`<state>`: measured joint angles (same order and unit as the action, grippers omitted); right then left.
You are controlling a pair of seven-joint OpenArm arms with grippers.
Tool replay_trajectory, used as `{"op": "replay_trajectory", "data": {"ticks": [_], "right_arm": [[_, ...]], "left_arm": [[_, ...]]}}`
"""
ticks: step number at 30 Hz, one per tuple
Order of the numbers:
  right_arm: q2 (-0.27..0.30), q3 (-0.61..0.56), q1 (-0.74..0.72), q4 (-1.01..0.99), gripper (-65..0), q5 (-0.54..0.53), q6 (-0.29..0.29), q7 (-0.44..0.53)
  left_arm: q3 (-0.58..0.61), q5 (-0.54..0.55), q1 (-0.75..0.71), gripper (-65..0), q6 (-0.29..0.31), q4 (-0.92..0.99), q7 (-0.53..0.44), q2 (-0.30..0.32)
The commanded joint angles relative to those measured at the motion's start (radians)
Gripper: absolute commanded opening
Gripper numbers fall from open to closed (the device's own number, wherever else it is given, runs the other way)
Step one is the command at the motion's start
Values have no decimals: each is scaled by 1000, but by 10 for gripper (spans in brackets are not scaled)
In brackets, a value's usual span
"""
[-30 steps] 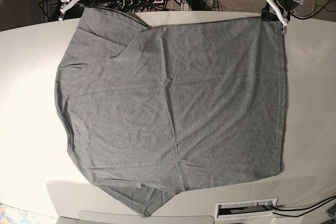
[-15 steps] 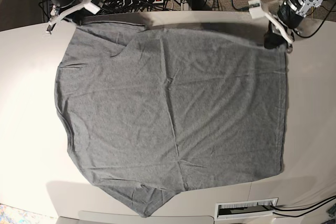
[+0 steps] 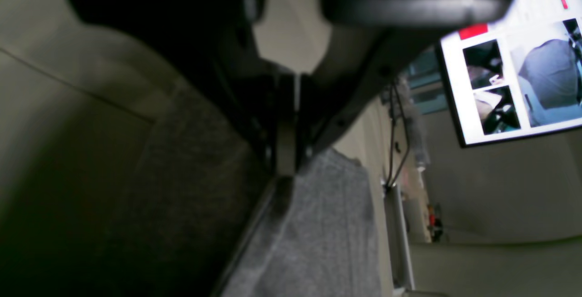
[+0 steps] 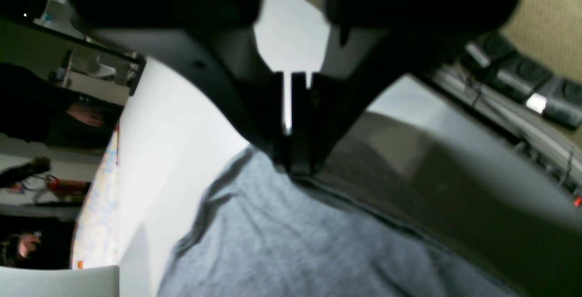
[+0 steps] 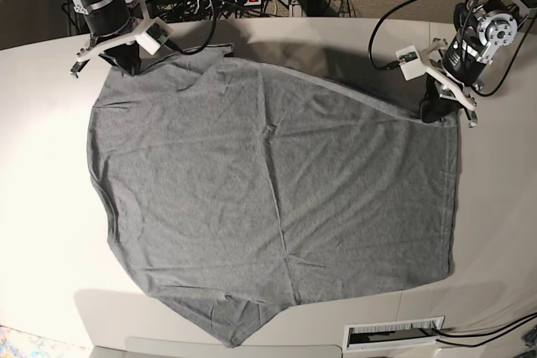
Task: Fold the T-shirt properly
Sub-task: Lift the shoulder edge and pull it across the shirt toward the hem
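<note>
**Mia:** Both pincers are pinched tight on the T-shirt. See the left gripper at the right side of the base picture? It holds the far corner of the bottom hem. The right gripper at the upper left holds the cloth by the sleeve end.

**Ben:** Are the jaws really closed?

**Mia:** Yes. In the left wrist picture the left gripper has its jaws together on the grey edge. In the right wrist picture the right gripper does the same, with only a thin slit between them.

**Ben:** Where is the shirt?

**Mia:** It lies flat on the pale table, filling the middle of the base picture. Its far edge is lifted high and curves between the two pincers.

**Ben:** Which way does it point?

**Mia:** Its long way runs left to right. The sleeves are at the left and the straight hem is at the right.

**Ben:** What is hard to see?

**Mia:** Both wrist pictures are blurry and dark. I cannot make out the neck hole. The near sleeve tip at the bottom sits close to the table's edge. A screen glows in the upper right of the left wrist picture, and it is cut off.
</note>
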<state>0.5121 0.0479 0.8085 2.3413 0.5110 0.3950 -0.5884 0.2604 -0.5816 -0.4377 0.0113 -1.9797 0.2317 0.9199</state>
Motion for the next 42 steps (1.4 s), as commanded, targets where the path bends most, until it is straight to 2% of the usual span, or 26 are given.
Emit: {"op": "replay_trajectory", "data": {"ticks": [1, 9, 15, 22, 29, 35, 42], "right_arm": [[5, 7, -6, 15, -650, 9, -15, 18], [-5, 6, -108, 15, -650, 15, -19, 61], [16, 6, -206, -117, -650, 36, -27, 100], [37, 6, -313, -185, -650, 20, -71, 114], [38, 6, -443, -273, -650, -22, -71, 124], [76, 6, -547, -380, -650, -64, -71, 139], [84, 6, -705, -529, -650, -132, -71, 164]], "left_arm": [[-8, -5, 12, -650, -23, -2, -7, 10], [-7, -1, 28, -650, -23, 31, -15, -26], [-7, -1, 29, -650, -23, 31, -22, -47], [-7, -1, 34, -650, -23, 46, -22, -84], [-7, 0, 123, -650, -23, 129, -22, -145], [-7, 24, 197, -650, -22, 200, -57, -189], [-7, 70, 318, -650, -21, 308, -76, -275]]}}
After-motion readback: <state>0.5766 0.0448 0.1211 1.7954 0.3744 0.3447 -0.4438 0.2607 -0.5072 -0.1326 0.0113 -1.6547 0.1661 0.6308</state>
